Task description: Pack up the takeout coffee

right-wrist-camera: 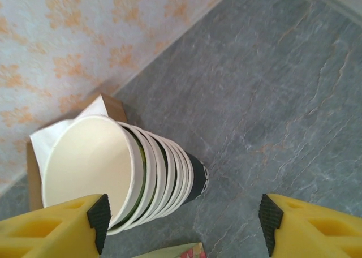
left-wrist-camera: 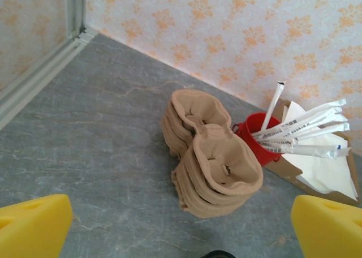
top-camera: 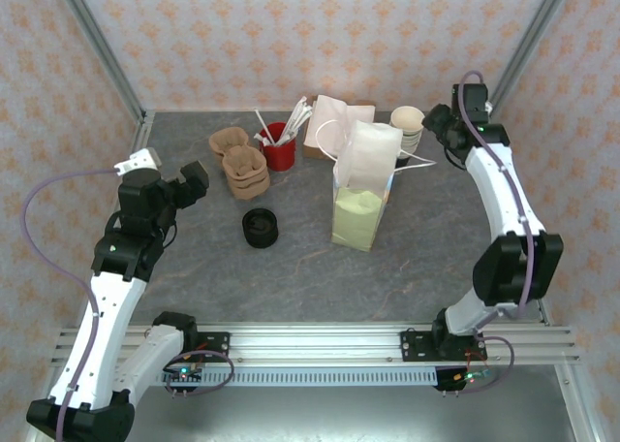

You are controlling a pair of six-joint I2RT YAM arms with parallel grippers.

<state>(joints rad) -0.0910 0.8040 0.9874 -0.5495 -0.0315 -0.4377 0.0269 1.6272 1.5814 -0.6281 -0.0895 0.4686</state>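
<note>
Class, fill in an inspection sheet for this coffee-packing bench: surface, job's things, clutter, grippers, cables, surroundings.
Surface: grey stone-look table, no spills seen.
Job's things: nested stack of green-sided paper cups, cream inside; squat black pile of lids; white-and-green paper bag, upright.
Clutter: stacked brown pulp cup carriers; red cup of wrapped straws; brown napkin box.
Grippers: left gripper open, facing the carriers; right gripper closing over the cup stack.
Cables: lilac cables looping off both arms.
Surroundings: orange-patterned walls, aluminium frame posts.
</note>
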